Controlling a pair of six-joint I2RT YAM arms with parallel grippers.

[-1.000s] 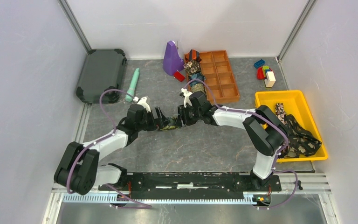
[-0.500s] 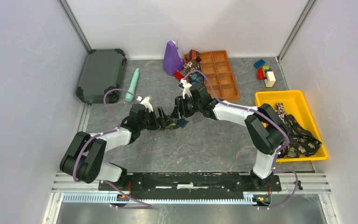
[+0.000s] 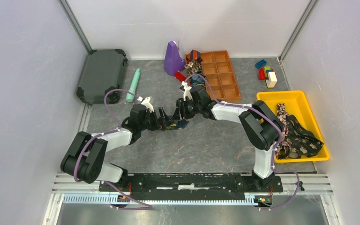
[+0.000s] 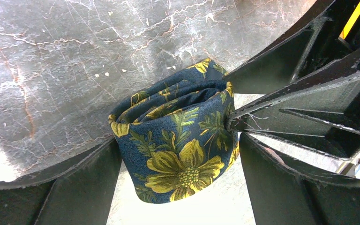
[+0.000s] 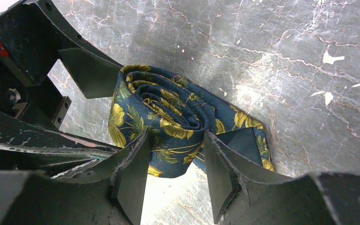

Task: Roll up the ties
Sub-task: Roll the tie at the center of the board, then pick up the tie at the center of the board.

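From 9 o'clock, the left end effector point(image 4: 178, 178) is open around the outside of the rolled tie point(image 5: 168, 112) at mid-surface point(image 3: 206, 145), probably so the coil cannot spring open. From 2 o'clock, the right end effector point(image 5: 174, 161) pinches the coil's middle, likely to wind in the loose tail at the roll's 4 o'clock.

Overhead view looking down, wrist views close (sharing one tie point(image 4: 178, 154))
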